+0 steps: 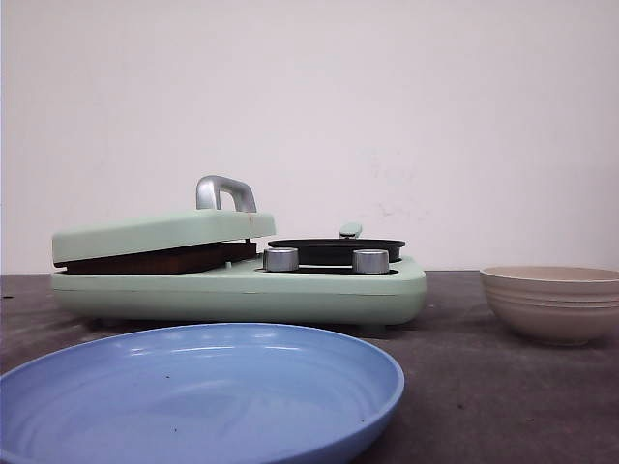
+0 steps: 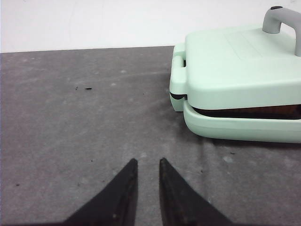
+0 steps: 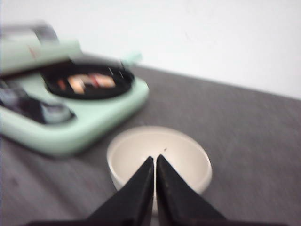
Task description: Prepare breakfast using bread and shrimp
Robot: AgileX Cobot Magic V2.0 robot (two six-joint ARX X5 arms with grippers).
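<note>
Left hand (image 2: 148, 162) hovers low over the bare dark grey counter (image 2: 70, 122), its two black fingers slightly apart and gripping nothing. Right hand (image 3: 155, 160) hangs above the cream ribbed ceramic bowl (image 3: 188, 160), its fingers pressed together with nothing between them.

That bowl looks empty from my right wrist camera; the front camera shows only its outer wall (image 1: 551, 304), so I rely on the wrist view for the inside. Nearest the front camera sits a wide, shallow, pale blue plate (image 1: 193, 396), with only a few dark specks on it.

Behind it stands the mint-green breakfast maker (image 1: 242, 285) with two silver knobs (image 1: 280, 259). Its hinged lid (image 1: 160, 232), topped by a grey metal handle (image 1: 224, 191), rests nearly closed over a dark brown layer along the gap; I take that for the bread (image 1: 155, 259), though I cannot be sure. The left wrist camera shows the same brown strip (image 2: 263, 112) under the lid.

On the appliance's right side is a small round black pan (image 1: 334, 249). From the front I see only its rim, while the blurred right wrist view looks into it and shows orange and pale pieces (image 3: 87, 82), too smeared for me to identify.

I can read no writing or brand anywhere.
</note>
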